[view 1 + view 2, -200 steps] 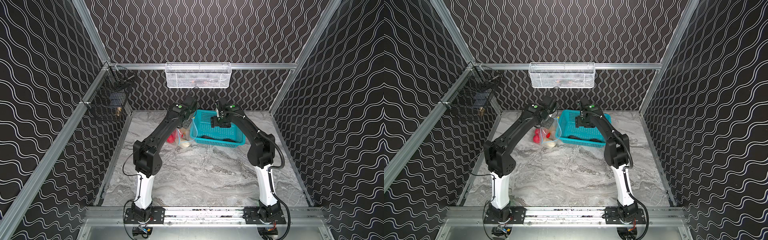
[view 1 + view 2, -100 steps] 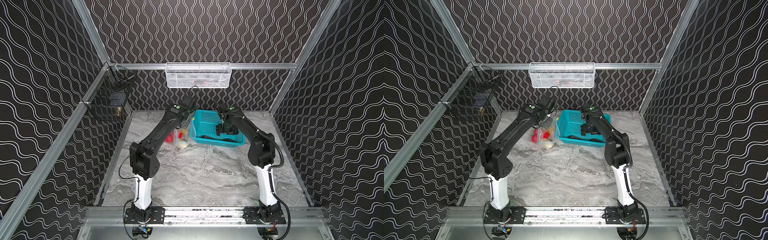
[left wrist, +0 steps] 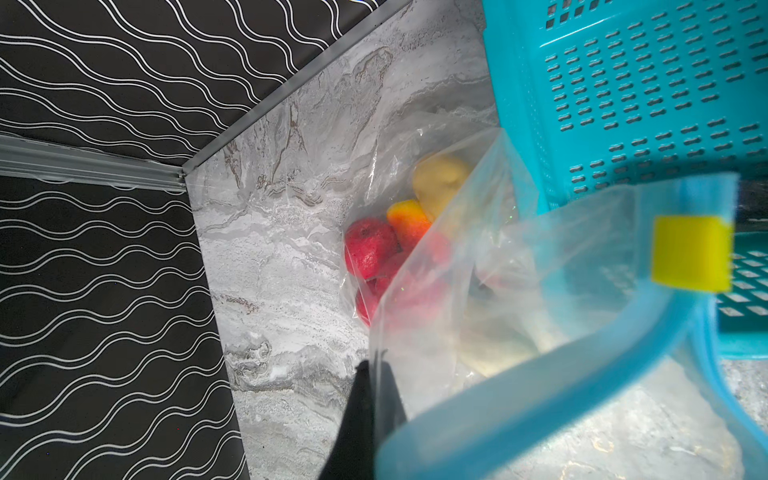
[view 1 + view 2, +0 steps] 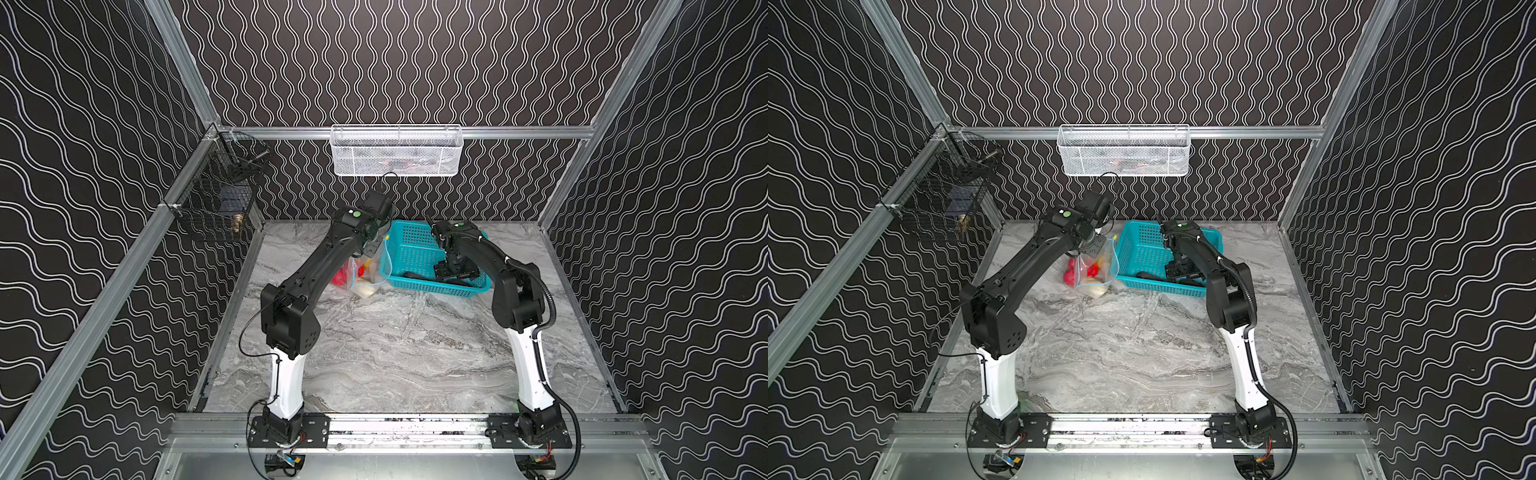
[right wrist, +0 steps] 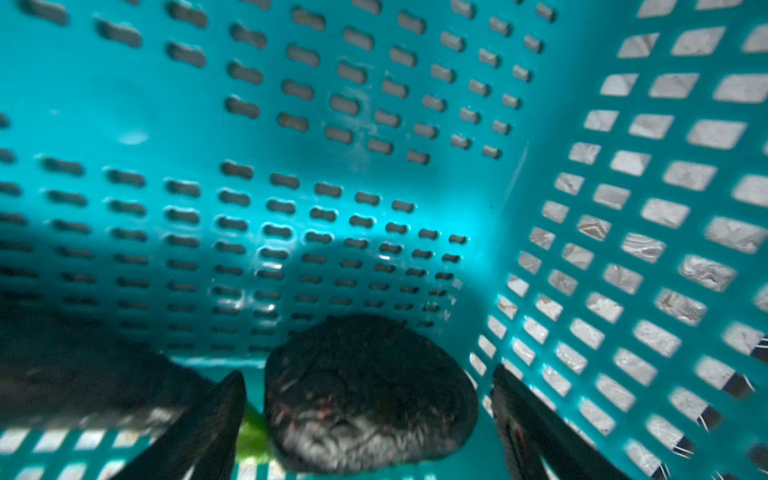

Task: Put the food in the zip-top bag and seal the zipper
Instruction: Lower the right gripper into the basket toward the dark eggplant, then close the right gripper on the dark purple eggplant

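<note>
The clear zip-top bag (image 4: 367,277) stands on the table against the left side of the teal basket (image 4: 415,245). My left gripper (image 3: 372,374) is shut on the bag's upper edge and holds its mouth up. The light blue zipper (image 3: 540,395) curves across the left wrist view, its yellow slider (image 3: 692,253) at one end. Inside the bag lie red round food (image 3: 369,253), an orange-yellow piece (image 3: 407,220) and a yellow potato (image 3: 440,183). My right gripper (image 5: 369,374) is down inside the basket, open. A dark food piece (image 5: 365,415) lies between its fingers, apart from both.
A bit of green (image 5: 250,432) shows beside the dark piece, and another dark shape (image 5: 83,374) lies further along the basket floor. A white wire basket (image 4: 397,151) hangs on the back wall. A black wire rack (image 4: 216,208) hangs on the left wall.
My right gripper has come down from above the basket's back part into the basket and now straddles the dark piece. My left arm has shifted a little, still holding the bag.
</note>
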Motion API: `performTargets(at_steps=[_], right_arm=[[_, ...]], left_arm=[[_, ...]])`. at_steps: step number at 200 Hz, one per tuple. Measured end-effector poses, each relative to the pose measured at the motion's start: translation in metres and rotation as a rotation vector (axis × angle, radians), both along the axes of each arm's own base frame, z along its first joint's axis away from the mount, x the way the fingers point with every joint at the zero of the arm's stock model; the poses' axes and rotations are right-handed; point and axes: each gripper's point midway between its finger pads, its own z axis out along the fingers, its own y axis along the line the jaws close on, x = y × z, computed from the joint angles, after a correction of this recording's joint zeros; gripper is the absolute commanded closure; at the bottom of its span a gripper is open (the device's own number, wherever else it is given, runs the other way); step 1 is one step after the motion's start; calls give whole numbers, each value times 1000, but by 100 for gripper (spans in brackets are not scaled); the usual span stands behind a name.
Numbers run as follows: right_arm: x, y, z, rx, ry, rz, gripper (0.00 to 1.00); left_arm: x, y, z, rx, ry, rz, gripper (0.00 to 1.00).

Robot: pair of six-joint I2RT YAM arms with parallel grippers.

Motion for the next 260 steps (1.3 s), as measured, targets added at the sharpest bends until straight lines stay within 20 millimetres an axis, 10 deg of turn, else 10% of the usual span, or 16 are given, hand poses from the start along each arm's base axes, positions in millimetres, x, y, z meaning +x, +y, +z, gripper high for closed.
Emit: performTargets(at_steps=[141, 260], right_arm=[[20, 19, -4, 146, -40, -24, 57], [26, 96, 37, 443, -112, 177, 35]], left_arm=[[4, 1, -1, 16, 0, 7, 100], [4, 2, -4, 27, 6, 10, 100]])
